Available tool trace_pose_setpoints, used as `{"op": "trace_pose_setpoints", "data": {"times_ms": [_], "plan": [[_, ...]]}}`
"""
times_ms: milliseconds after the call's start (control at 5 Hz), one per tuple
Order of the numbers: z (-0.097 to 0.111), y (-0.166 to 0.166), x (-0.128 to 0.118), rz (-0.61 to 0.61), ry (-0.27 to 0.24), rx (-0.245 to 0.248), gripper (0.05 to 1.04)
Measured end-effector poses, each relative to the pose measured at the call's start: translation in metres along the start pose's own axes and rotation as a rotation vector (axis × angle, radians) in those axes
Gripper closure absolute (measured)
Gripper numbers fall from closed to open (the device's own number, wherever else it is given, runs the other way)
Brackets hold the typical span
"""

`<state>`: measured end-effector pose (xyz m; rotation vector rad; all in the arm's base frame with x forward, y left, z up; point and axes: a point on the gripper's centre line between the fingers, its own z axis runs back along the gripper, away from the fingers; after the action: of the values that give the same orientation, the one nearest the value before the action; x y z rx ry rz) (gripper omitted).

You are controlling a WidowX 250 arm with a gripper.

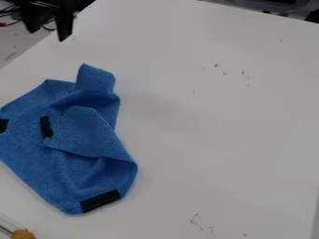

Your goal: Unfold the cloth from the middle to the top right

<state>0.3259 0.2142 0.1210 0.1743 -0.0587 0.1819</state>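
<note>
Starts at the near left corner with a fuzzy orange-brown lump, cut off by the view's edge. To the right, dark scuffs on the smooth, pale table. Beyond the lump, on the table's left part, comes to the blue cloth, soft, finely napped and rumpled, with a black strip along its rounded near end. Across the middle, folded over in a loose flap near a short, upright black patch; farther up, bunched into creases and a blunt raised tip. Past that, at the upper left, reaches the black gripper, apart from the cloth, with fingers parted, released and holding nothing. Behind it, thin red and black cables. At the far right edge, dark objects, too cropped to identify.
</note>
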Motion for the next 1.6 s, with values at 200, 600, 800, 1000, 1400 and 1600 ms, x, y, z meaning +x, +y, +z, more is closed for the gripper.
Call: {"op": "trace_pose_setpoints", "data": {"times_ms": [200, 600, 800, 1000, 1400, 1600], "plan": [[0.006, -0.010, -0.025, 0.080, -0.024, 0.010, 0.083], [-0.023, -0.035, -0.041, 0.169, -0.039, -0.067, 0.083], [-0.049, -0.052, -0.056, 0.214, -0.026, -0.091, 0.083], [-0.062, -0.058, -0.071, 0.272, -0.001, -0.086, 0.083], [-0.066, -0.051, -0.078, 0.272, 0.030, -0.033, 0.083], [-0.078, -0.050, -0.072, 0.249, 0.049, -0.040, 0.083]]}}
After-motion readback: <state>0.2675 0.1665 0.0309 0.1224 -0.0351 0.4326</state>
